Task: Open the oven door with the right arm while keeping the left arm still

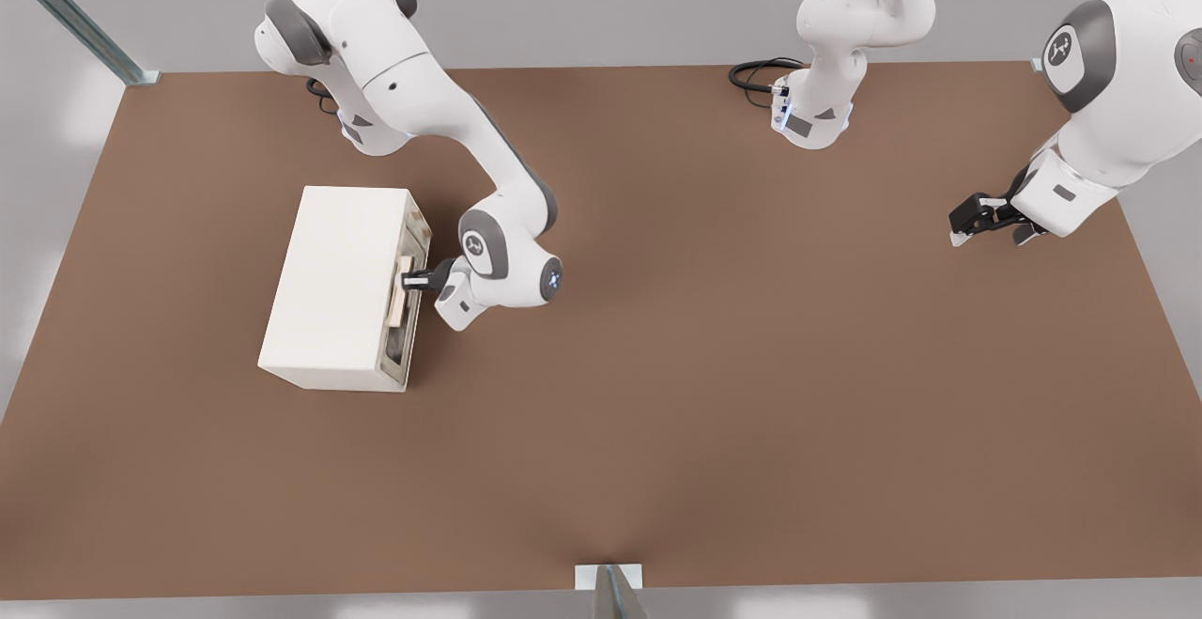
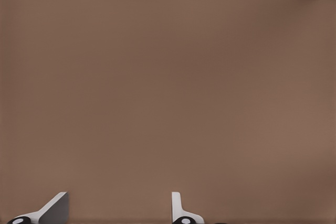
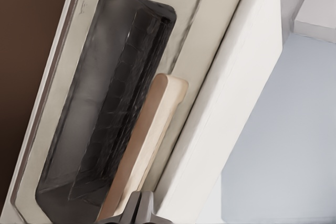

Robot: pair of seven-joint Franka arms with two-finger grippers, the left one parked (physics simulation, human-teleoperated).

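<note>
- Tabletop (image 1: 714, 394): brown, spans most of the front view; metal frame posts at its edges.
- Right arm (image 1: 441, 121): white with grey joint caps, reaches from the far edge of the tabletop down to the oven's front; blue-lit button on the wrist faces the front view's right.
- Oven (image 1: 333, 281): cream-white box on the front view's left part of the tabletop, plain top facing the camera, front face turned toward the front view's right.
- Door (image 3: 194, 51): cream panel on that front face; in the front view it appears to lie against the oven body, no clear gap seen.
- Window (image 3: 105, 108): dark, rounded corners, set in the door; fills much of the right wrist view.
- Handle (image 1: 402, 292): pale tan bar beside the window, running along the door (image 1: 410, 295).
- Gripper (image 1: 411, 278): black, at the handle (image 3: 152, 135), level with its upper part in the front view. Fingers sit close together right at the bar; cannot tell whether they clamp it or merely touch it.
</note>
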